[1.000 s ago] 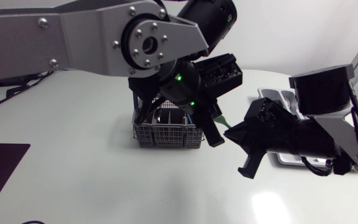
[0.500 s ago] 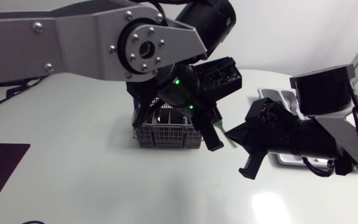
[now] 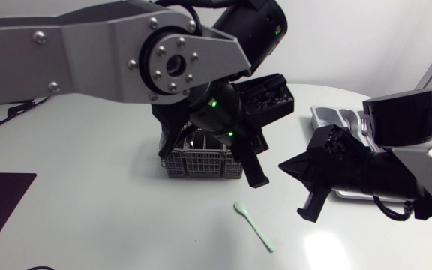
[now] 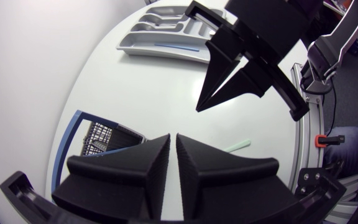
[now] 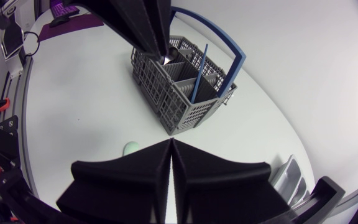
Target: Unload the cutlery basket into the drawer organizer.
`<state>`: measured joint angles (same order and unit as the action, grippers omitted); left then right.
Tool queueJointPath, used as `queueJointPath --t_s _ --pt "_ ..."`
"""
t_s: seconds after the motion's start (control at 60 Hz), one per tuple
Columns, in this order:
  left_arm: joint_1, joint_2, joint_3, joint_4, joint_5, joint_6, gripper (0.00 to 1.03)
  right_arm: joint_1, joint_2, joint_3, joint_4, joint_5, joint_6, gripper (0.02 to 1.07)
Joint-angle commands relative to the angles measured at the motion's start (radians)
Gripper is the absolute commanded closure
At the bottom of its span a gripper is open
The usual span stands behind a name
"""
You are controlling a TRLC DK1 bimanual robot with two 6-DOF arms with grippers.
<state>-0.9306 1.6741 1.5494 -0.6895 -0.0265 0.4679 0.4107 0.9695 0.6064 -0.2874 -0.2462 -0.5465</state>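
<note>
Pale green plastic spoon (image 3: 255, 226) lies flat on the table, in front of the basket (image 3: 201, 163) and well apart from the organizer (image 3: 325, 116). It is probably light, stiff and slick; pinch across mid-handle. Both grippers are closed and empty. The left gripper (image 4: 173, 137) hangs by the basket, behind the spoon. The right gripper (image 5: 170, 142) is beside the spoon, raised.

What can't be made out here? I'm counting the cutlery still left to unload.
Cutlery basket contents: head view, the left arm covers most compartments.
Drawer organizer contents: head view, the right arm hides most of it.
Green spoon: right wrist view, only one end shows past the fingers of the right gripper.
</note>
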Motion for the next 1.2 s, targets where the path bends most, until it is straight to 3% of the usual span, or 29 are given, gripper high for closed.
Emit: queueJointPath --t_s 0.0,0.067,0.25,0.367,0.567,0.733,1.1,1.183 --pt "0.003 -0.022 -0.038 0.004 -0.015 0.025 0.9 -0.006 0.038 -0.01 -0.021 -0.007 0.011 0.82" --pt "0.01 -0.037 -0.071 0.028 -0.026 0.04 0.85 -0.004 0.078 0.003 -0.038 -0.007 0.043 0.6" --pt "0.061 -0.082 -0.186 0.156 -0.032 0.044 0.65 0.051 0.225 0.038 -0.064 0.013 0.114 0.49" --pt "0.122 -0.09 -0.207 0.208 -0.041 -0.003 0.58 0.094 0.33 0.073 -0.075 0.015 0.134 0.49" --pt "0.177 -0.123 -0.268 0.28 -0.041 -0.055 0.58 0.18 0.5 0.144 -0.082 0.042 0.194 0.49" --pt "0.19 -0.151 -0.328 0.309 -0.041 -0.055 0.58 0.211 0.633 0.191 -0.101 0.097 0.232 0.49" --pt "0.211 -0.2 -0.396 0.355 -0.041 -0.057 0.58 0.229 0.71 0.193 -0.104 0.111 0.278 0.5" --pt "0.216 -0.208 -0.402 0.363 -0.041 -0.058 0.58 0.234 0.722 0.202 -0.099 0.119 0.289 0.61"
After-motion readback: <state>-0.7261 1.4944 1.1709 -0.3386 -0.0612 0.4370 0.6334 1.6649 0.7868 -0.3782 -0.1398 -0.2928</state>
